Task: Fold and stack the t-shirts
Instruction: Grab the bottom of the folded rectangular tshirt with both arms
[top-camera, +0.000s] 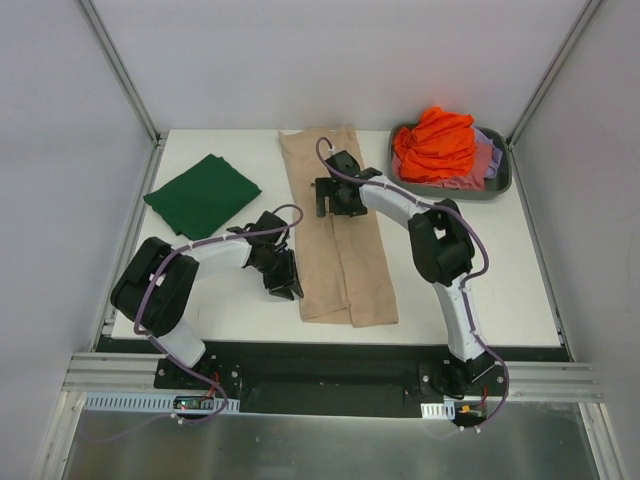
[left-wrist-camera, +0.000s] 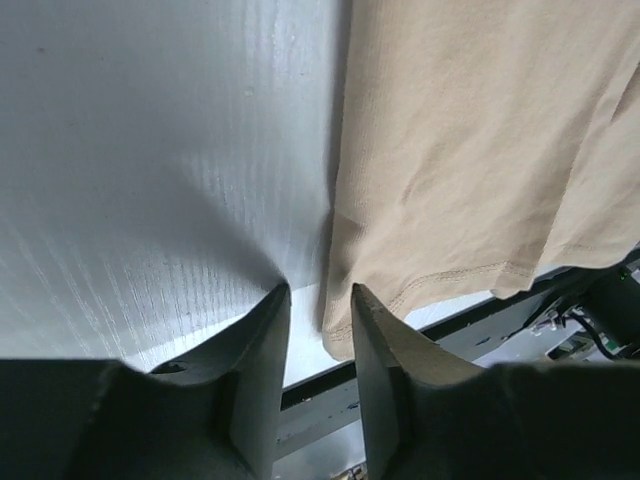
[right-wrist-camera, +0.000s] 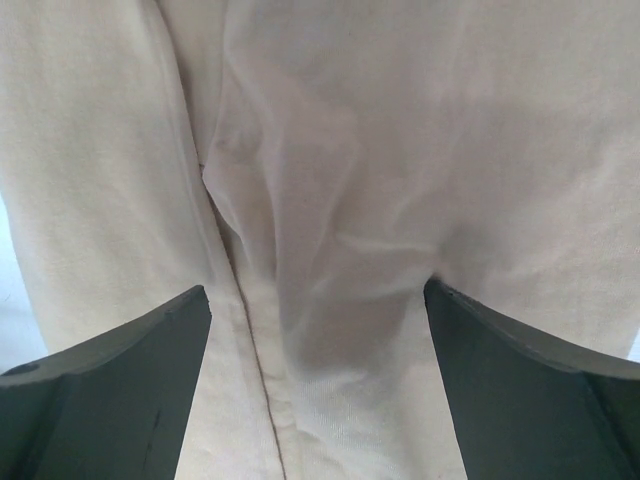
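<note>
The beige t-shirt (top-camera: 338, 235) lies on the white table (top-camera: 470, 270) as a long narrow strip running from back to front. My left gripper (top-camera: 284, 284) is low at the strip's front left edge. In the left wrist view its jaws (left-wrist-camera: 318, 292) stand a little apart and empty, with the beige hem corner (left-wrist-camera: 345, 335) just beyond the tips. My right gripper (top-camera: 334, 207) is over the strip's middle. Its jaws (right-wrist-camera: 316, 290) are wide open, with the tips on wrinkled beige cloth (right-wrist-camera: 350, 130). A dark green t-shirt (top-camera: 203, 195) lies folded at the back left.
A grey tub (top-camera: 503, 183) stands at the back right, holding a crumpled orange t-shirt (top-camera: 435, 145) with pink and lavender ones (top-camera: 482, 160) beside it. The table's front edge and a black rail (left-wrist-camera: 500, 325) are close to the left gripper. Metal frame posts stand at the back corners.
</note>
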